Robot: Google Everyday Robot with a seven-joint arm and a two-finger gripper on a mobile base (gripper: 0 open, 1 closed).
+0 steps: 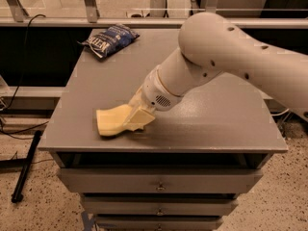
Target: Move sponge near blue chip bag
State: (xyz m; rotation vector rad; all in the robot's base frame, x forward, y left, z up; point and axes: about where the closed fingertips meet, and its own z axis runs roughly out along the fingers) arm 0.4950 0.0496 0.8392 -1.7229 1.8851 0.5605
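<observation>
The pale yellow sponge (109,122) lies flat near the front left corner of the grey cabinet top (207,124). My gripper (134,119) is down at the sponge's right end, touching or overlapping it, with the white arm reaching in from the upper right. The dark blue chip bag (110,40) with white lettering lies at the back left corner of the top, well away from the sponge.
The cabinet has drawers (159,181) below its front edge. A metal railing (91,4) and a glass panel stand behind the cabinet. A black cable (21,52) and a dark bar (26,165) lie to the left on the speckled floor.
</observation>
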